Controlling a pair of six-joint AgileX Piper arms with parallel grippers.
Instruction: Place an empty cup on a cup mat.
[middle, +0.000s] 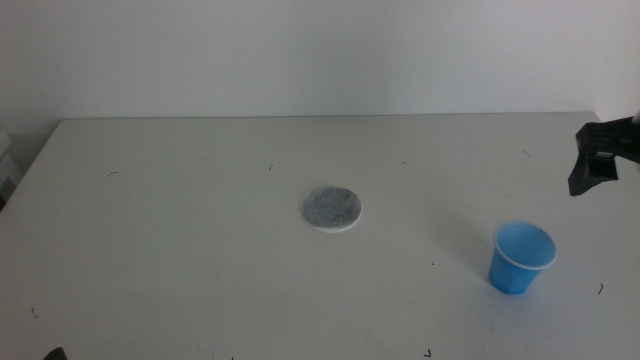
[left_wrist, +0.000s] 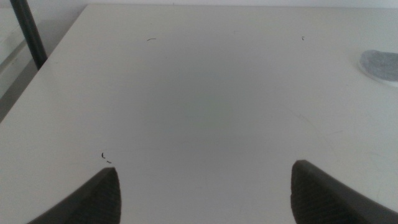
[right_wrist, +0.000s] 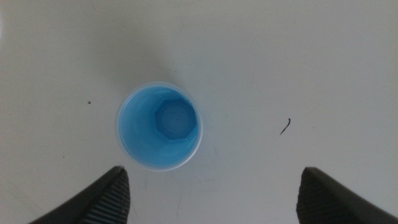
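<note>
Jaws spread wide, the right gripper (right_wrist: 211, 193) hovers above the cup (right_wrist: 160, 126), which sits off-centre between its fingers and stands upright.

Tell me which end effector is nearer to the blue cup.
Right. The right end effector hangs open above the blue cup. The left end effector, also open, waits over bare table at the far left.
</note>
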